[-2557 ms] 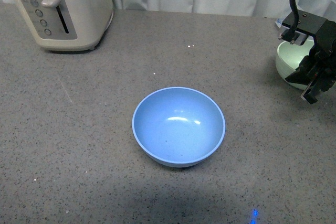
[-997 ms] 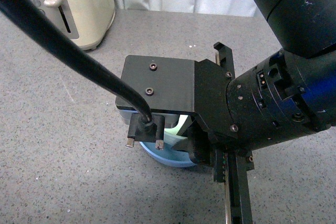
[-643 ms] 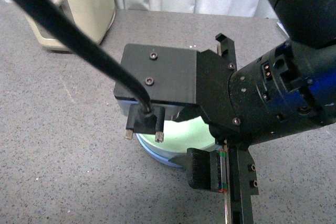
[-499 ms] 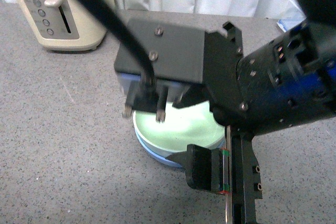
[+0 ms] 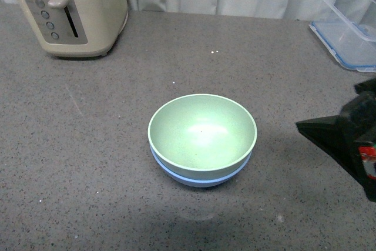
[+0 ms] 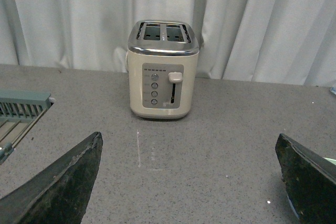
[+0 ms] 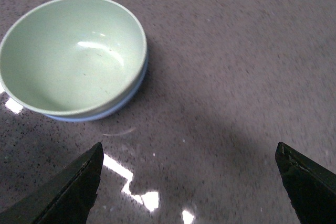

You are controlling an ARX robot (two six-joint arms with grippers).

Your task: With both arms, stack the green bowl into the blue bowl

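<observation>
The grey speckled counter (image 5: 88, 157) fills most of the front view, backed by pale curtains (image 6: 68, 19). A cream toaster (image 5: 67, 10) stands at its far left, upright with its slots showing from the left wrist camera. A clear plastic container (image 5: 349, 30) sits at the far right. In the middle, the green bowl (image 5: 202, 130) is nested inside the blue bowl (image 5: 197, 178), of which only a thin rim shows beneath. The right gripper (image 7: 189, 182) is spread wide and empty, apart from the bowls, with the counter between its fingers (image 7: 63, 192). The left gripper (image 6: 189, 182) is likewise spread wide, holding nothing, facing the toaster. A grey rack (image 6: 21, 106) shows beside it.
</observation>
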